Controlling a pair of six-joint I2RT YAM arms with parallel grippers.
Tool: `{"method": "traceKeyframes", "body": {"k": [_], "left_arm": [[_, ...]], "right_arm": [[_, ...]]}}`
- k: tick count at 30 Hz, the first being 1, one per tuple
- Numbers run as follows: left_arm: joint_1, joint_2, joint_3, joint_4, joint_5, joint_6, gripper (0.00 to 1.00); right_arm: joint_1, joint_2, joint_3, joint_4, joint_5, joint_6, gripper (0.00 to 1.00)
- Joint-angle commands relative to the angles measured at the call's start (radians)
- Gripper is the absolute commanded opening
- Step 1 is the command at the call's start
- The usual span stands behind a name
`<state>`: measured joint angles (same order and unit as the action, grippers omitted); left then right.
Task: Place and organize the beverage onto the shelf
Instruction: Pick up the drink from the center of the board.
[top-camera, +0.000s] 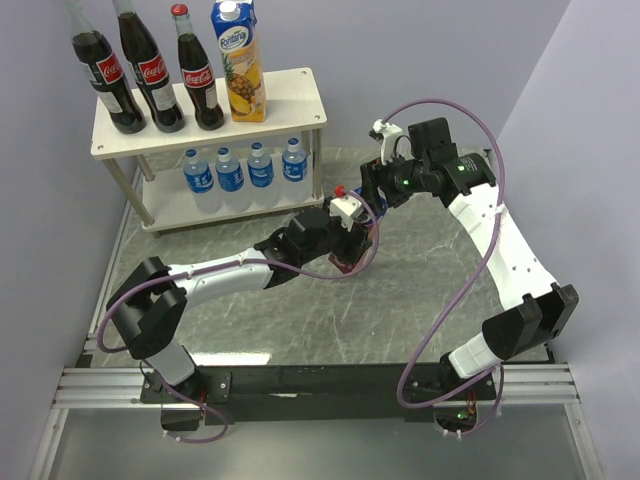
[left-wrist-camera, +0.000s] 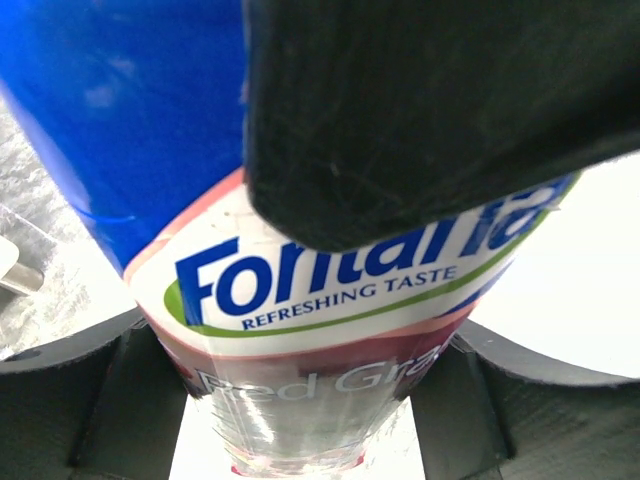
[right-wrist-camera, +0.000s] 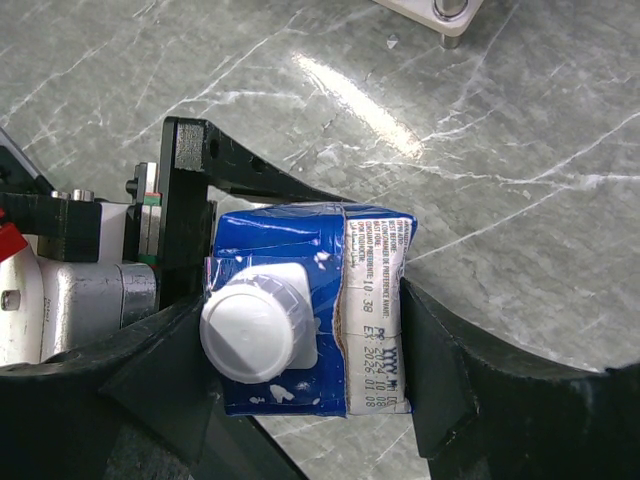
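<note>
Right wrist view: blue carton from above, white cap; right gripper clenched on its two sides.
Left wrist view: only here the "Fontana" label is readable; left gripper grasping same carton, a black part blocks its top.
Top view: carton almost hidden by both grippers, mid surface.
Shelf: cola bottles, yellow carton above; water bottles below.

Grey marble-look table. Two-tier whitish shelf stands on its far-left corner, legs on the top near the left edge.
</note>
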<state>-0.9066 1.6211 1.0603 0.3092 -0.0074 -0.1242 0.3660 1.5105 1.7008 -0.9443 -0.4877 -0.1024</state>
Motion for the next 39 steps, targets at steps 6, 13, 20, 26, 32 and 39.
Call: {"method": "traceKeyframes", "body": {"k": [6,13,20,26,32,39], "left_arm": [[-0.005,-0.009,0.063,0.007,0.052,0.003,0.50],[-0.005,-0.018,0.056,0.017,0.072,0.011,0.43],[-0.005,-0.055,0.027,0.045,0.067,0.008,0.37],[-0.005,-0.084,0.004,0.048,0.061,0.009,0.36],[-0.003,-0.098,-0.011,0.051,0.063,0.006,0.35],[-0.005,-0.109,-0.022,0.050,0.073,0.011,0.35]], "right_arm": [[-0.004,-0.131,0.056,0.185,-0.132,0.044,0.00],[-0.010,-0.134,0.051,0.185,-0.147,0.043,0.00],[-0.010,-0.137,0.054,0.185,-0.167,0.040,0.28],[-0.012,-0.147,0.053,0.197,-0.169,0.050,0.50],[-0.018,-0.153,0.054,0.203,-0.172,0.069,0.62],[-0.024,-0.157,0.072,0.206,-0.180,0.096,0.70]]}}
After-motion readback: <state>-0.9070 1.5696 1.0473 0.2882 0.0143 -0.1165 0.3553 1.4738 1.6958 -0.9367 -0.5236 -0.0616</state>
